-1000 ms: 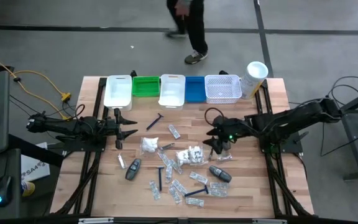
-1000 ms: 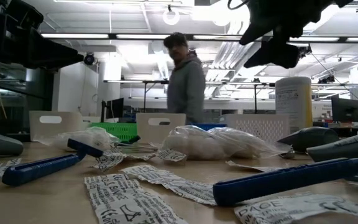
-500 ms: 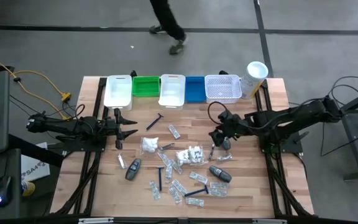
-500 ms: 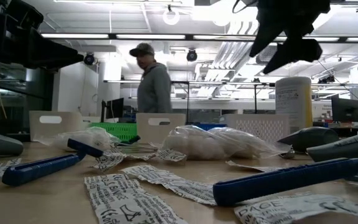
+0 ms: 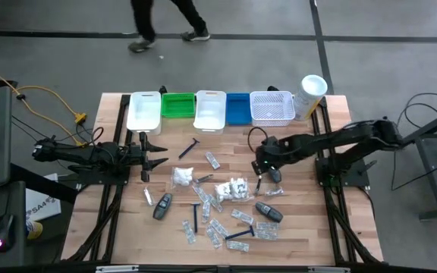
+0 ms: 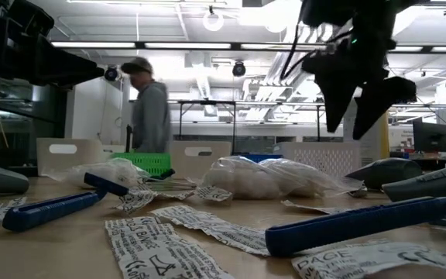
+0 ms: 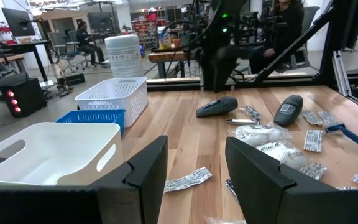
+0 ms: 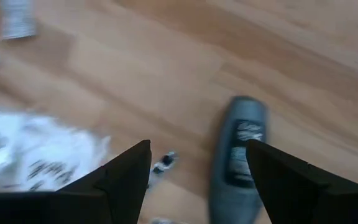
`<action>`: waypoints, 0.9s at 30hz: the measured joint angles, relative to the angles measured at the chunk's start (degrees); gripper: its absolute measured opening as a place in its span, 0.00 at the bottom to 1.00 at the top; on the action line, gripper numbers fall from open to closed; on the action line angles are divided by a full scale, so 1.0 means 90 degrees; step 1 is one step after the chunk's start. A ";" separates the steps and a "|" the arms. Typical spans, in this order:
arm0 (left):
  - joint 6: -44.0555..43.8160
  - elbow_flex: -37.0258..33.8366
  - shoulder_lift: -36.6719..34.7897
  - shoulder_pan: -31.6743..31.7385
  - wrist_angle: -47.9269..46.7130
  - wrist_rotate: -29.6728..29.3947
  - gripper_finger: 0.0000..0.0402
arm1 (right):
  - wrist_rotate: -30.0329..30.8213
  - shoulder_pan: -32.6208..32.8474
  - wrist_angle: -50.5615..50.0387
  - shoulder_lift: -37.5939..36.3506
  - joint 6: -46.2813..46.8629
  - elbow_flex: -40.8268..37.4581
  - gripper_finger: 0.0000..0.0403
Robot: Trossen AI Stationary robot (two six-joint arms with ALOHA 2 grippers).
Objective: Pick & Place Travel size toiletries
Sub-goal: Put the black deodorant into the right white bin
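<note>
Worktop [image 5: 340,227] still strewn with toiletries, so this reads as the approach-to-pick step: right end effector [image 8: 197,163] hovers open and empty over a dark grey oval container [image 8: 240,155] mid-worktop, needing descent and closure, while left end effector [image 7: 194,163] waits half-open, empty, at the left edge.

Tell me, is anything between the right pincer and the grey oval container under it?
Yes, a small pen-like item. The right pincer is open above the grey oval container, with the pen-like item in view between its fingers, beside the container; a bag of white items lies beside.
</note>
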 joint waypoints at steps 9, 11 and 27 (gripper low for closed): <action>0.0001 0.0001 -0.0001 0.0000 -0.0002 -0.0002 0.40 | 0.0000 0.0024 -0.1729 0.1286 0.0061 0.1377 0.64; 0.0001 0.0000 0.0000 -0.0001 -0.0002 -0.0002 0.40 | -0.0304 0.0021 -0.1669 0.1427 0.0174 0.1384 0.64; 0.0001 0.0001 -0.0002 -0.0001 -0.0005 0.0000 0.40 | -0.0274 -0.0071 -0.1485 0.1526 0.0142 0.1058 0.64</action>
